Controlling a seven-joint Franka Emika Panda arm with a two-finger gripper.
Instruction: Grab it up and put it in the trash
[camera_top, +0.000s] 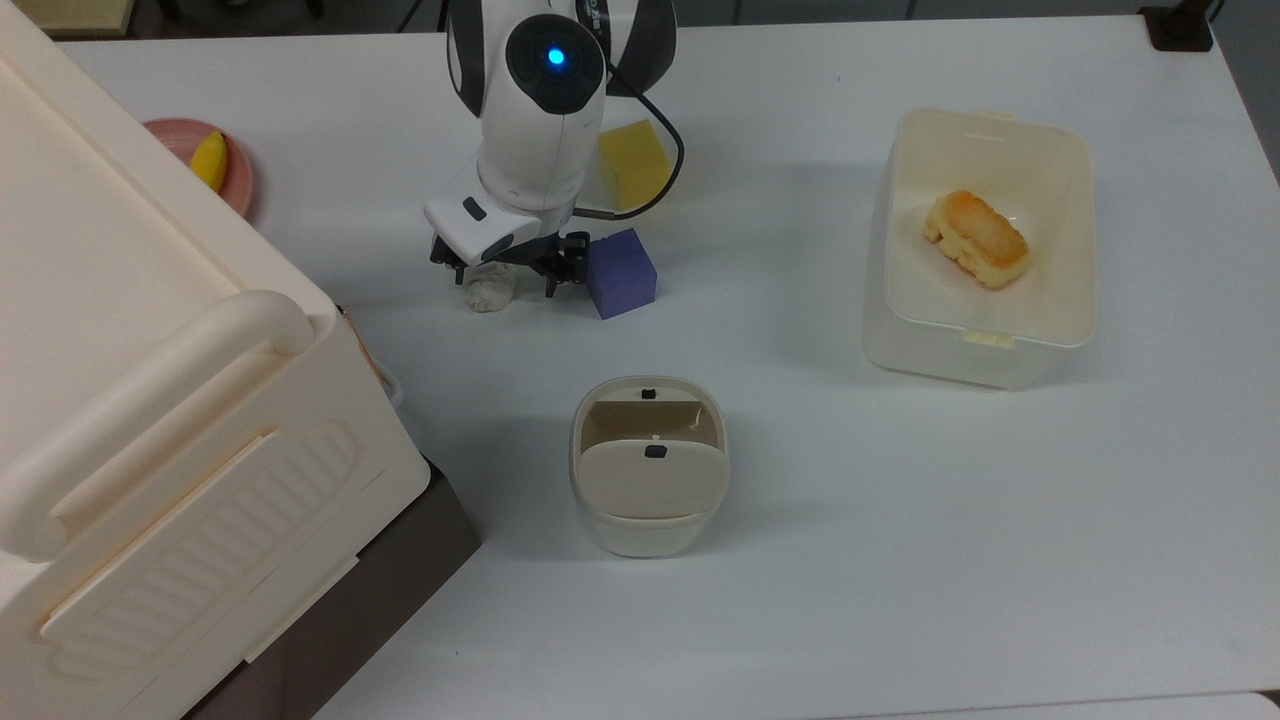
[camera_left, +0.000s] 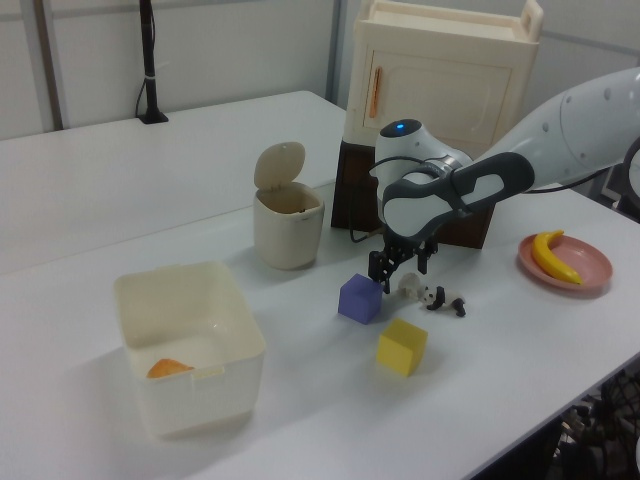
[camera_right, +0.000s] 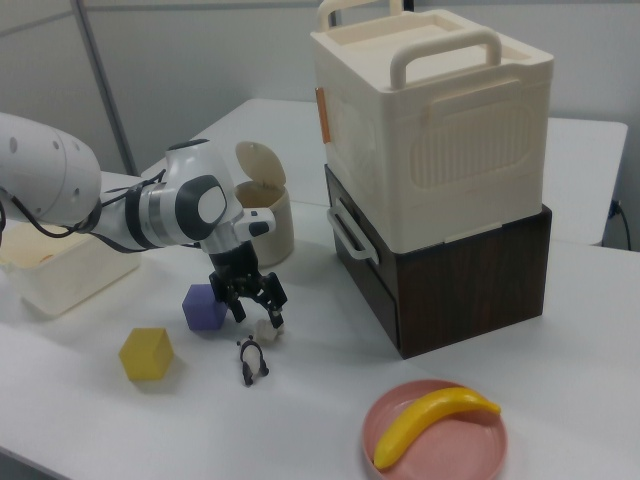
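**Fingers astride the wad, grasp not yet closed**

Directly beneath the gripper (camera_top: 507, 277), between its spread fingers, the tissue wad (camera_top: 491, 291) lies on the table (camera_top: 900, 520). In the right view the gripper (camera_right: 254, 303) stands low over the wad (camera_right: 267, 329), one finger on either side, with no sign of a pinch. The step in hand looks like the grasp itself: the fingers need to close on the wad, then lift and carry it to the bin (camera_top: 648, 465), which stands well apart from the tool with its flap tipped open.

Just beside one finger sits the purple cube (camera_top: 620, 272); it could be nudged as the fingers close. Near the other side of the wad, in the right view, the panda figurine (camera_right: 251, 358) lies on the table. Near the tool is the yellow cube (camera_top: 633, 162). Farther off are the tub (camera_top: 980, 240) with bread (camera_top: 975, 238), the handled box (camera_top: 150, 400), and a banana (camera_right: 432, 418) on a pink plate (camera_right: 440, 445).
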